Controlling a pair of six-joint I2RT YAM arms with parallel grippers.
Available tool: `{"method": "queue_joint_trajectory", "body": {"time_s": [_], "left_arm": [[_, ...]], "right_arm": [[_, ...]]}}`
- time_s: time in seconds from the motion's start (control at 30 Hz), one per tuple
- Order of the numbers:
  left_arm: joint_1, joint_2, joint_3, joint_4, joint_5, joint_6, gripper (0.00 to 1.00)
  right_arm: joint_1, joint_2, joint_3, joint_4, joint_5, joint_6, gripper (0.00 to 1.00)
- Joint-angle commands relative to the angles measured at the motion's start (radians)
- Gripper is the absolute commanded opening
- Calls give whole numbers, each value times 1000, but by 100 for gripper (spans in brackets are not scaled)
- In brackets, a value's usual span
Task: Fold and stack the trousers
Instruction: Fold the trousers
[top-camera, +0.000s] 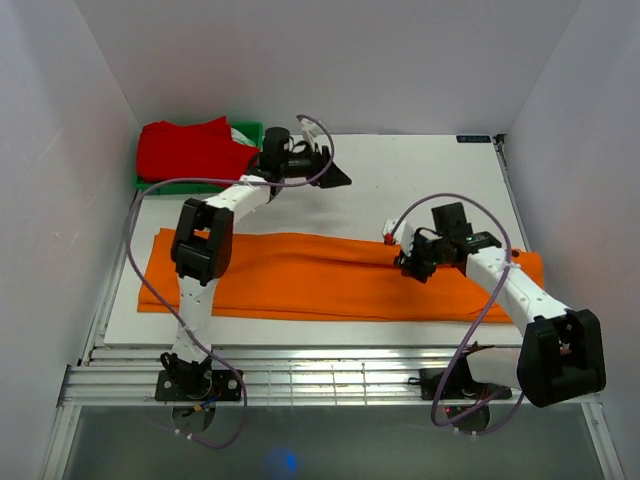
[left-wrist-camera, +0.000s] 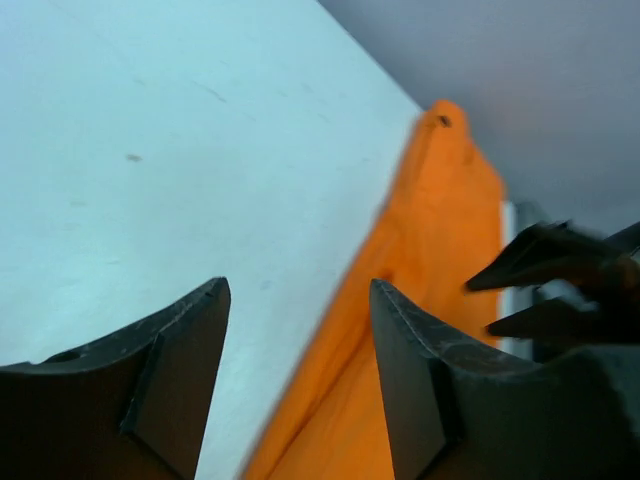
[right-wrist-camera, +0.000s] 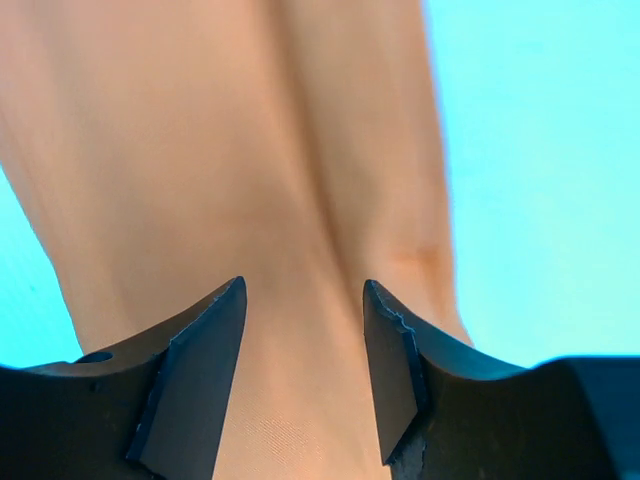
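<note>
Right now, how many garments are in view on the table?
2. The orange trousers lie flat across the near side; a red garment is heaped over the green bin at the far left. More may be hidden under it.

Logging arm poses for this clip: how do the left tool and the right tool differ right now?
The left tool hangs over bare table at the far side, near the green bin; the right tool hangs over the orange trousers. Between the left tool's fingers mostly white table shows; between the right tool's, only cloth. Both are open and hold nothing.
</note>
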Motion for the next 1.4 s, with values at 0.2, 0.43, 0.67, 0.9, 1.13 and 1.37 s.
{"method": "queue_joint_trajectory", "body": {"time_s": [0.2, 0.43, 0.67, 0.9, 1.13, 1.37], "left_arm": [[-139, -554, -393, -584, -282, 1060, 54], [-366, -505, -418, -497, -401, 1061, 60], [-348, -412, -333, -385, -371, 860, 69], [-286, -301, -265, -342, -290, 748, 70], [-286, -188, -177, -373, -178, 762, 70], [-300, -122, -171, -331, -118, 765, 63]], "right_arm": [[-262, 226, 335, -143, -252, 241, 53], [-267, 567, 607, -361, -290, 148, 50], [-264, 621, 573, -392, -204, -17, 47], [-225, 580, 424, -306, -151, -64, 37], [-218, 525, 355, -229, -171, -37, 14], [-218, 474, 318, -212, -201, -44, 8]]}}
